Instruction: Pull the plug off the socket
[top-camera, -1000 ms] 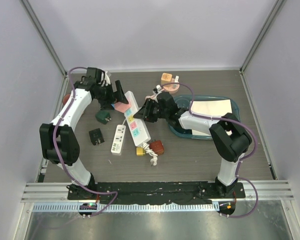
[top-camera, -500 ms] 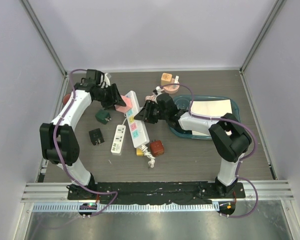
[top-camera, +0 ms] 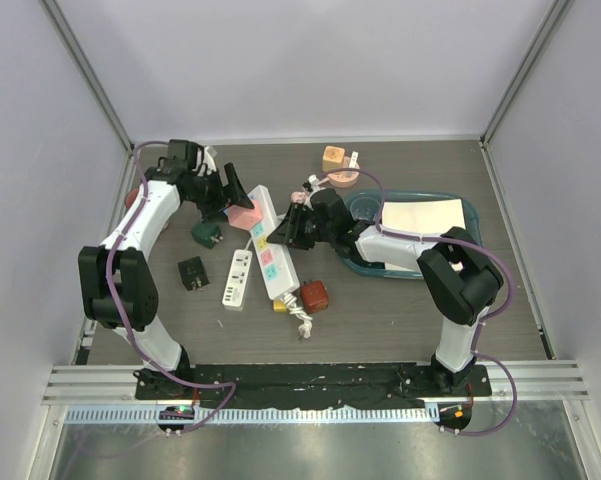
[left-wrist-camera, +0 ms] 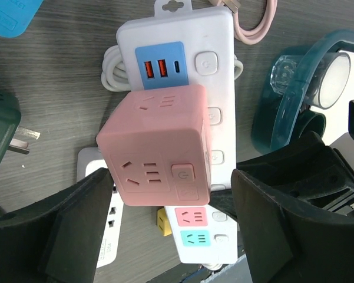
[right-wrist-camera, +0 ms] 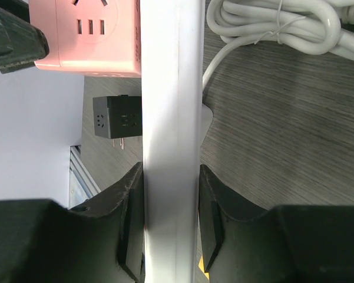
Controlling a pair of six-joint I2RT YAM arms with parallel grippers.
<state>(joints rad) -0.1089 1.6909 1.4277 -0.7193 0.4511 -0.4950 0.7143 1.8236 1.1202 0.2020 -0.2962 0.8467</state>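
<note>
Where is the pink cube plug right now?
Top view, left of centre: the pink cube plug sits on the white power strip, inside the open left hand.

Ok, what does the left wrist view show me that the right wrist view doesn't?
Left wrist only: the left gripper open, astride the pink cube adapter. It also shows the blue USB panel, a dark green plug and the teal tray.
Right wrist only: the right gripper clamped on the sides of the white power strip, and a black adapter beyond.
Both: the pink cube adapter seated on the white power strip.
</note>
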